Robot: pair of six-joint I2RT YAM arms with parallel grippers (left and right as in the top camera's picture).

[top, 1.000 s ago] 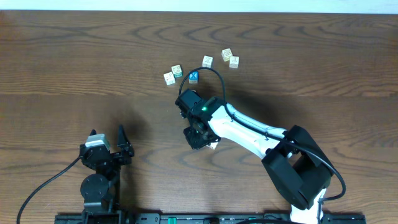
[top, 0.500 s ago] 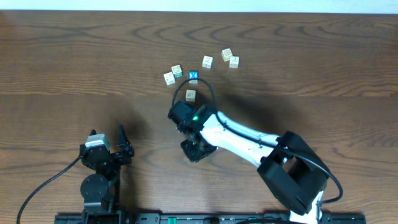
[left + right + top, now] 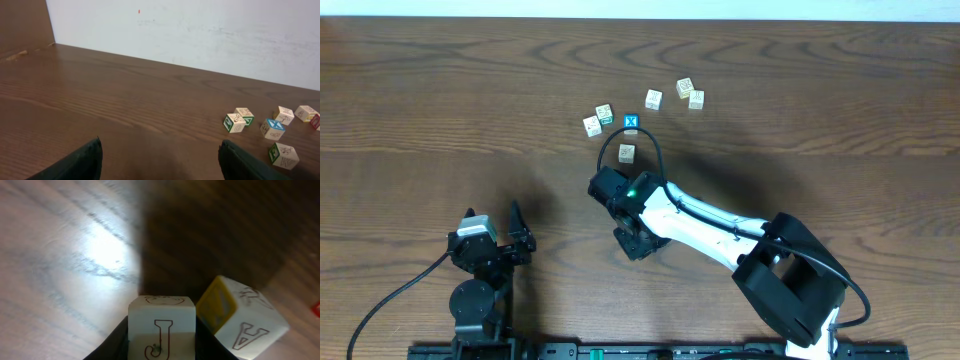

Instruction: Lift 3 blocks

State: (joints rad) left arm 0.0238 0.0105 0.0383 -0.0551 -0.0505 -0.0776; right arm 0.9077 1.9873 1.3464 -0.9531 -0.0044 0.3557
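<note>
Table [image 3: 420,80] dark grained wood, faint sheen; J block [image 3: 161,315] smooth wood

J block [image 3: 161,330] cropped below, hidden overhead

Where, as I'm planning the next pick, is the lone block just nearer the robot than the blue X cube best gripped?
I'd take the lone block by two opposite side faces, coming straight down from above. It sits flat on the table with bare wood all round; the blue X cube is nearest, so close across the faces not turned towards it.
</note>
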